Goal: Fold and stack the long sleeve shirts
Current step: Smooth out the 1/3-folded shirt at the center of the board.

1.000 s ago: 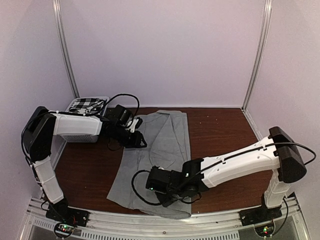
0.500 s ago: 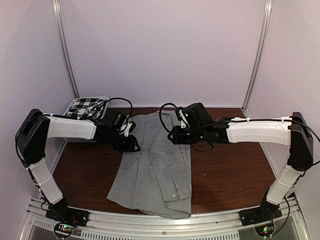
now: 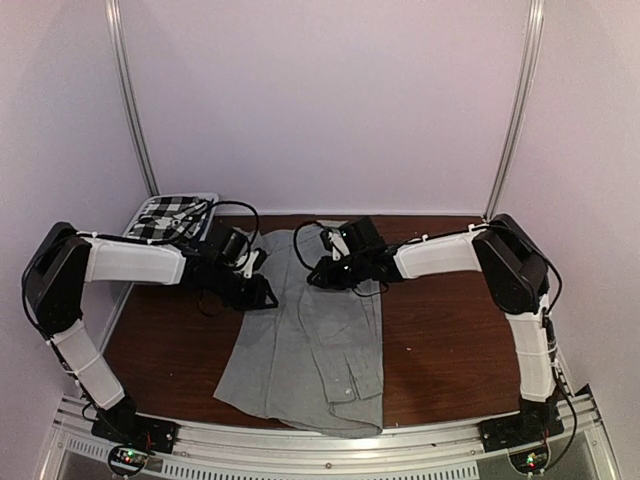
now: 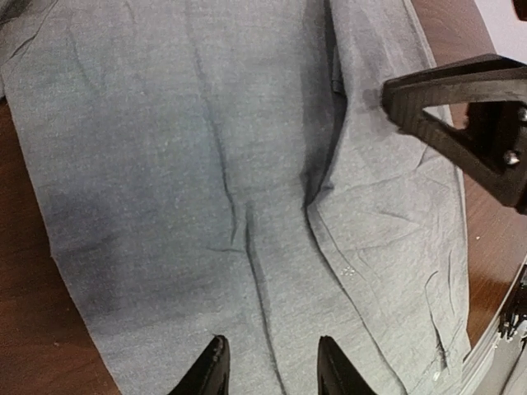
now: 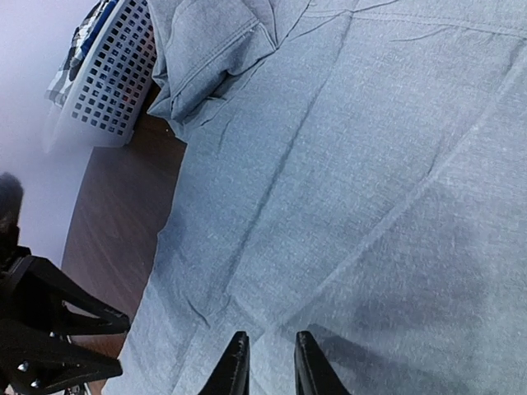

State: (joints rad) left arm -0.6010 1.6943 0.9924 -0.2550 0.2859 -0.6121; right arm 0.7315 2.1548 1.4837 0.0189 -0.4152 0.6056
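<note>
The light grey shirt (image 3: 310, 350) lies spread lengthwise on the brown table (image 3: 450, 320). It fills the left wrist view (image 4: 206, 164) and the right wrist view (image 5: 370, 164). My left gripper (image 3: 262, 297) is open over the shirt's left edge, its jaws (image 4: 270, 370) just above the cloth and empty. My right gripper (image 3: 318, 275) hovers over the shirt's far half, its jaws (image 5: 269, 366) a narrow gap apart and empty. The two grippers face each other closely. The black-and-white checked shirt (image 3: 168, 210) lies in the basket at the back left.
The white slatted basket (image 5: 111, 90) stands at the table's back left, beside the shirt's folded collar end. Metal posts (image 3: 135, 110) and pale walls close the back and sides. A metal rail (image 3: 320, 455) runs along the near edge.
My right arm has swung from the shirt's near end to its far half, then leftward toward the left gripper. The left gripper has shifted slightly left and nearer. The shirt lies as before.
</note>
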